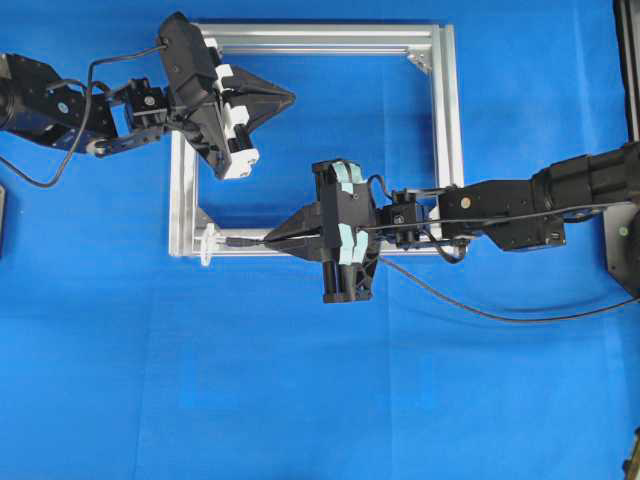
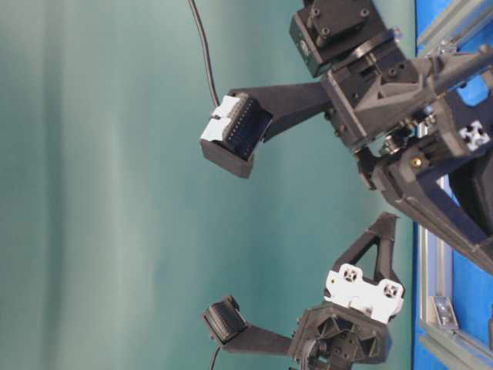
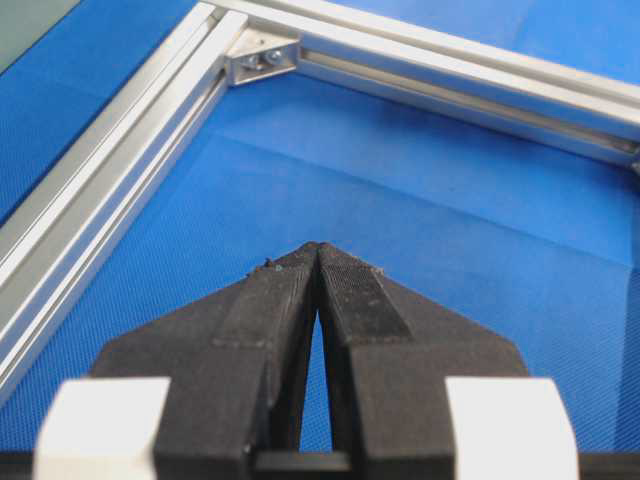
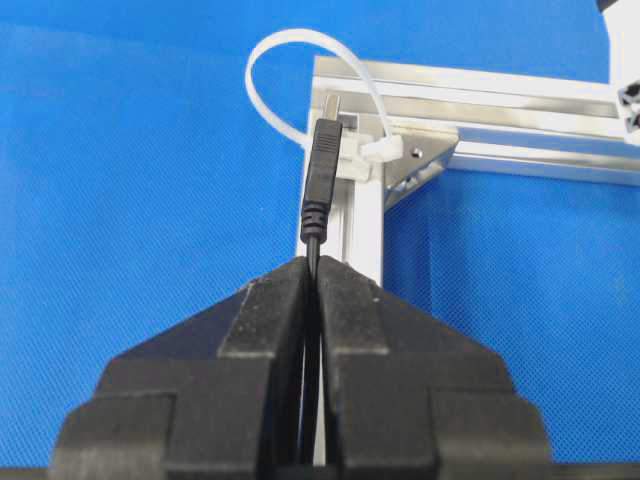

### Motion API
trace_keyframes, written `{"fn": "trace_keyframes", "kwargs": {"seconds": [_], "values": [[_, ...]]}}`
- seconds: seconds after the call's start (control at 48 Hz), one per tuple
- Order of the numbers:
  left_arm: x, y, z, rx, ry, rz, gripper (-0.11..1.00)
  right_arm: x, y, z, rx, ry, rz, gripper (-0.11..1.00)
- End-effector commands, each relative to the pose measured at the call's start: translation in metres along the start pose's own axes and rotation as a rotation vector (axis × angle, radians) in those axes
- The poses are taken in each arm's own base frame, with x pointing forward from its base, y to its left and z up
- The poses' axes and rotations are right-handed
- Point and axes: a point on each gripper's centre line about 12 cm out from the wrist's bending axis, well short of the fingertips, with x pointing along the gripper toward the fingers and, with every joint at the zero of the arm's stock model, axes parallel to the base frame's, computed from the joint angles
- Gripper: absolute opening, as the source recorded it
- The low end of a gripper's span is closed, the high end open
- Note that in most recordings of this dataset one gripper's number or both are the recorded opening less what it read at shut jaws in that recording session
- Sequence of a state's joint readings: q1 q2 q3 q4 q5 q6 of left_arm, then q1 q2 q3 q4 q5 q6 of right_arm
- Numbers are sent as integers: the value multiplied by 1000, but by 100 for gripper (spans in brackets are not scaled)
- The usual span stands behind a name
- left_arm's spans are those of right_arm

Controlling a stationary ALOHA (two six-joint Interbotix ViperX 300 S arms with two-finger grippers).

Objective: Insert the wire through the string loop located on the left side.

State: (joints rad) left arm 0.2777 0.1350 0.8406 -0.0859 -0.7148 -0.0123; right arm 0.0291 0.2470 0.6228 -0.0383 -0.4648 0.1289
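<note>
The right gripper [image 4: 312, 268], fingers pinched on the wire [image 4: 314, 245] just behind its plug [image 4: 322, 165], holds the plug straight ahead of its fingertips at the frame's [image 1: 452, 120] lower-left corner in the overhead view, long axis running along the bottom rail. The loop [image 4: 300, 90] arches just beyond and to the left of the plug tip, so the coming push looks to depend on nudging the tip leftward into the opening. The left gripper [image 1: 285, 97], fingers pressed together and empty, hangs well apart near the frame's upper-left corner.
</note>
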Motion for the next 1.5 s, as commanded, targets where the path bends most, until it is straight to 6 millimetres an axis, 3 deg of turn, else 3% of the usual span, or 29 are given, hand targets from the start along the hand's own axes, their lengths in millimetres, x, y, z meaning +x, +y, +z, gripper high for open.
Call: {"fn": "trace_keyframes", "kwargs": {"seconds": [0.0, 0.417, 1.063, 1.48], "values": [[-2, -2, 14, -1, -43, -6, 0, 0, 1, 15, 1, -43, 3, 0], [-2, -2, 14, -1, -43, -6, 0, 4, 1, 16, 2, -44, 4, 0], [-3, -3, 14, 2, -44, -11, 0, 66, 0, 31, -9, -58, 3, 0], [-6, -3, 13, 2, -39, -12, 0, 68, 0, 31, -10, -47, 2, 0]]}}
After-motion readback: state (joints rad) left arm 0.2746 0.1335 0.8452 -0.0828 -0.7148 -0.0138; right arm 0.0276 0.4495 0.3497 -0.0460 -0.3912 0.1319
